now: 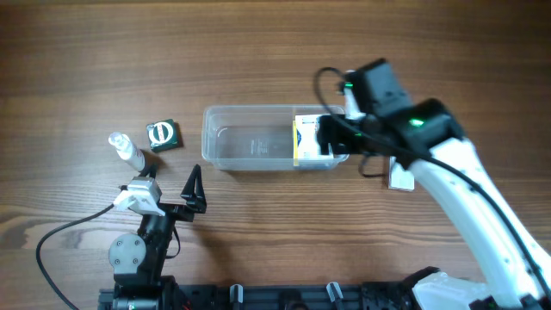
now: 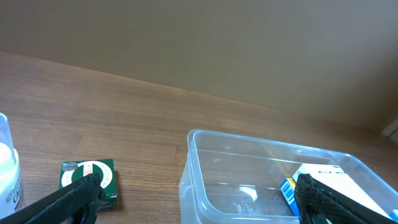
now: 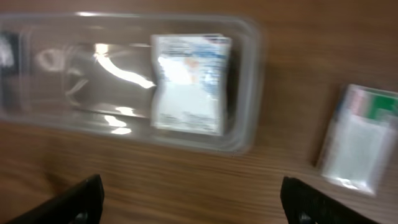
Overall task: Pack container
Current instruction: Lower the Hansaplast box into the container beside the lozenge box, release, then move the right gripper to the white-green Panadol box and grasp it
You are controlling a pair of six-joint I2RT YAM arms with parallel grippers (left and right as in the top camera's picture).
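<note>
Overhead view: the container (image 1: 245, 142) is seen at the worktop's middle, a box (image 1: 305, 138) laid in its right end. It is judged light, thin-walled and slippery; the rim is best pinched. The left tool (image 2: 199, 183) and right tool (image 3: 191, 186) are spread, empty.

The right arm (image 1: 469, 185) has smooth white shells over black joints, a small green light (image 1: 419, 121) and a looping black cable (image 1: 323, 82). The left arm (image 1: 146, 234) is black, with a round grey joint disc (image 1: 129, 254), a white wrist piece (image 1: 138, 200) and a thin black lead (image 1: 65, 227). The left gripper (image 2: 199, 202) has rough-textured, tapering black fingers (image 2: 68, 199).
</note>
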